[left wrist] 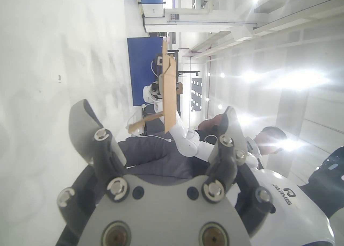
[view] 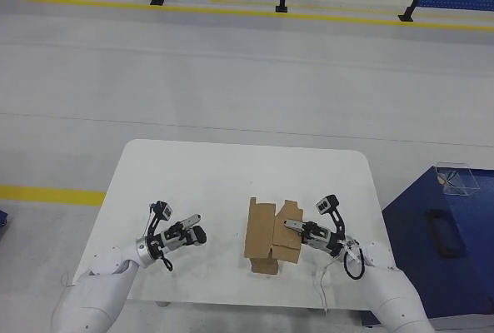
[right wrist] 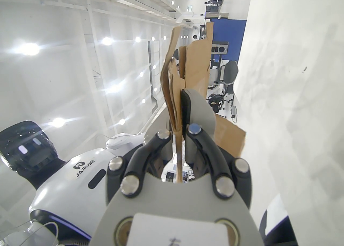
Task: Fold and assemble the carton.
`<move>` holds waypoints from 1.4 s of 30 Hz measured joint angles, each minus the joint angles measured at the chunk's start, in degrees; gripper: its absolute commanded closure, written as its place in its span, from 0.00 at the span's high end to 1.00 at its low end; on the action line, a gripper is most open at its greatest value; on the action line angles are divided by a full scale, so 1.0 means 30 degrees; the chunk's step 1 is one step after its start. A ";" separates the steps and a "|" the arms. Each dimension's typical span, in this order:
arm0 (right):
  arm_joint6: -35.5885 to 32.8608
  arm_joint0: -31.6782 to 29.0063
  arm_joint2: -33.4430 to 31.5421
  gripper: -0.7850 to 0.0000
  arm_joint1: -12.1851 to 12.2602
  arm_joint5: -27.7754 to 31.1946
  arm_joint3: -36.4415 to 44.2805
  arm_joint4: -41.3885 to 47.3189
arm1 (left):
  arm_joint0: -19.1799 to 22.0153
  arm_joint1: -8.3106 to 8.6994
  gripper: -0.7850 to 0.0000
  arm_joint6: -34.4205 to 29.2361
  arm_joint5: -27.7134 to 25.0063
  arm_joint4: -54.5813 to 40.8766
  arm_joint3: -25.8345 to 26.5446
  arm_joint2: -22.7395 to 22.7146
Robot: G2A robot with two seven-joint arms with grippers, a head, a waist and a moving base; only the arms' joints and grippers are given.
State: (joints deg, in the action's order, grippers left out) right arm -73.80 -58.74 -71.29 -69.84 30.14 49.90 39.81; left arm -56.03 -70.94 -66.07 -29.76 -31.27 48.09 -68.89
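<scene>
A flattened brown carton [view: 269, 236] with loose flaps is held just above the white table [view: 230, 179], right of its middle. My right gripper [view: 290, 225] is shut on the carton's right edge; in the right wrist view the cardboard [right wrist: 185, 69] is pinched between its fingers [right wrist: 196, 112]. My left gripper [view: 198, 226] hovers over the table to the left of the carton, open, with nothing between its fingers [left wrist: 83, 120]. From the left wrist view the carton [left wrist: 169, 91] is seen edge-on, well ahead of that gripper.
A blue cabinet [view: 459, 250] stands off the table's right edge, with a clear plastic box [view: 456, 178] on top. The table's far half is bare white surface. A yellow floor line [view: 38, 195] runs to the left.
</scene>
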 measured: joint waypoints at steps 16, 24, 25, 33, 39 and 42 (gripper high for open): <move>0.2186 -0.1836 -0.2740 0.00 0.0909 0.0229 1.8241 -0.0918 | 0.0006 -0.0006 1.00 -0.0041 0.0018 -0.0042 -0.0001 0.0012; 0.3842 -0.0804 -0.2351 0.00 0.0841 -0.0961 2.0562 -0.0941 | 0.0006 -0.0006 1.00 -0.0041 0.0018 -0.0042 -0.0001 0.0012; 0.3822 -0.0810 -0.2355 0.00 0.0842 -0.0953 2.0553 -0.0942 | 0.0006 -0.0006 1.00 -0.0041 0.0018 -0.0042 -0.0001 0.0012; 0.4360 -0.2026 -0.1222 0.00 0.0639 -0.3918 1.9238 0.3116 | 0.0006 -0.0006 1.00 -0.0041 0.0018 -0.0042 -0.0001 0.0012; 0.2847 -0.2173 0.1875 0.00 -0.0023 -0.9971 1.6528 1.4900 | 0.0005 -0.0007 1.00 -0.0041 0.0018 -0.0042 -0.0001 0.0012; 0.3372 -0.2183 0.3921 0.00 -0.0475 -1.3070 1.5857 1.9415 | 0.0005 -0.0006 1.00 -0.0041 0.0018 -0.0042 -0.0001 0.0012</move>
State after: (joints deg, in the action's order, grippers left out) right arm -63.68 -65.29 -59.53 -71.26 -9.07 97.47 98.06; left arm -56.02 -70.96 -66.19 -29.71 -31.39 48.09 -68.85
